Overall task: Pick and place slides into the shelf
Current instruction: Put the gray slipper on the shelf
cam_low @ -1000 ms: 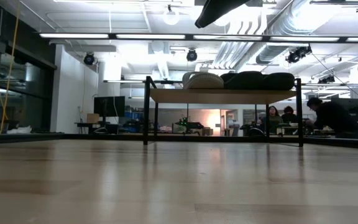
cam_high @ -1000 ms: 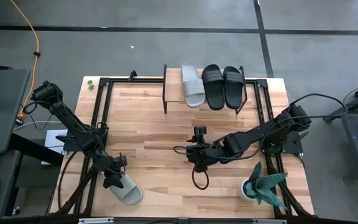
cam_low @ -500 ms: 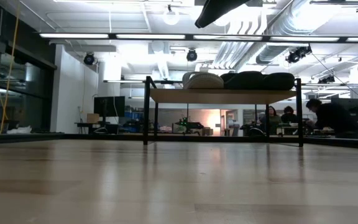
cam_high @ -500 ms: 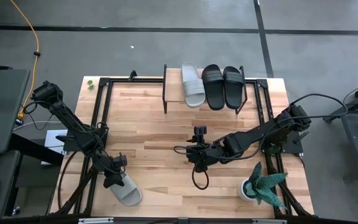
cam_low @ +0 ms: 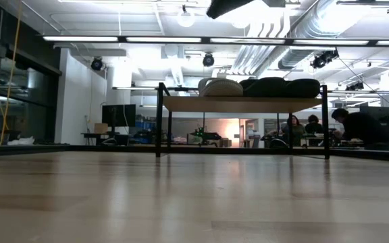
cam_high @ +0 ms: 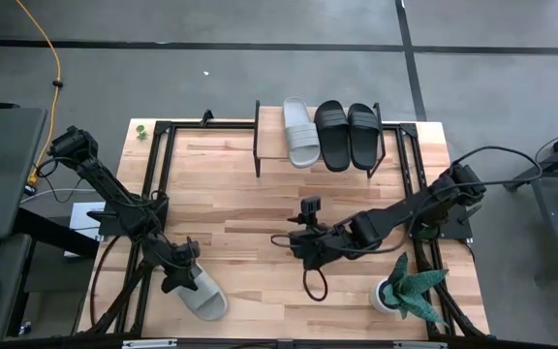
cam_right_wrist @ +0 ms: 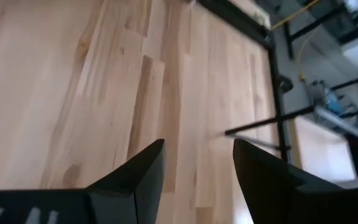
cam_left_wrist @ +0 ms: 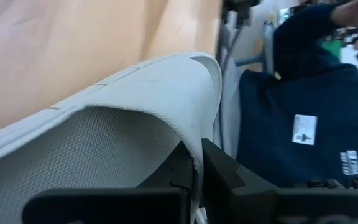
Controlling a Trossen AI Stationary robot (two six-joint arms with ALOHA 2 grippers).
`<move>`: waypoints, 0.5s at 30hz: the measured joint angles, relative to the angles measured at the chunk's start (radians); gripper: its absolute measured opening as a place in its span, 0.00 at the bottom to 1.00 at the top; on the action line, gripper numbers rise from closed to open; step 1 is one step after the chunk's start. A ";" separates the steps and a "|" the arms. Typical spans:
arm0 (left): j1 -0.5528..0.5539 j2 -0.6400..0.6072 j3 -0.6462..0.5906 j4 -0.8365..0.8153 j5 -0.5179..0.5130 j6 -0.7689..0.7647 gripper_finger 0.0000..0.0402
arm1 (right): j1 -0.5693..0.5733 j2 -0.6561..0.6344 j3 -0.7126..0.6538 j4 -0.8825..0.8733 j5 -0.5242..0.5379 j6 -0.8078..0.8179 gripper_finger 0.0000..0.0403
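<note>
Jaws of the left gripper [cam_left_wrist: 194, 177] are seen pressed together on the edge of the wide strap of a pale grey-green open-toe slide sandal [cam_high: 201, 295], the strap's thin rim pinched between the two dark fingertips [cam_left_wrist: 219, 168] in the left wrist view. That sandal is found at the near left corner of the butcher-block wooden tabletop [cam_high: 260, 208], close to the front edge, with the left arm reaching down to it from the table's left side.

Three more sandals are set side by side on the low light-wood shelf on thin black metal legs [cam_high: 267, 145] at the table's far edge: a second pale grey-green sandal [cam_high: 299, 132] on the left, then a black sandal [cam_high: 332, 135], then another black sandal [cam_high: 364, 135]. In the low view, their rounded outlines are seen resting on the shelf board.

Near the table's middle, the right gripper [cam_right_wrist: 194, 162] is held above bare wood with its fingers spread apart and nothing between them.

A small potted plant with striped green leaves [cam_high: 407, 288] is placed at the near right corner. Seated people are visible in the room beyond the table [cam_low: 360, 126].
</note>
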State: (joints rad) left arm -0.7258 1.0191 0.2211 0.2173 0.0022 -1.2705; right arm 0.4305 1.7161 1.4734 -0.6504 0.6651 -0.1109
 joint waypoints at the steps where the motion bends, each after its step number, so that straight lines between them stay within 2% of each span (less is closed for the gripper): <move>1: 0.000 0.000 0.000 0.015 -0.001 0.009 0.01 | 0.006 0.000 0.000 0.016 0.010 -0.020 0.45; 8: 0.009 -0.003 0.031 0.027 -0.033 0.050 0.01 | 0.032 0.022 0.000 0.065 0.080 -0.114 0.45; 15: 0.109 -0.003 0.148 -0.011 0.036 0.189 0.01 | 0.056 0.099 0.000 0.102 0.174 -0.236 0.45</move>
State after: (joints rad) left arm -0.6166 1.0157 0.3691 0.2061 0.0379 -1.0813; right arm 0.4866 1.8148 1.4734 -0.5480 0.8386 -0.3465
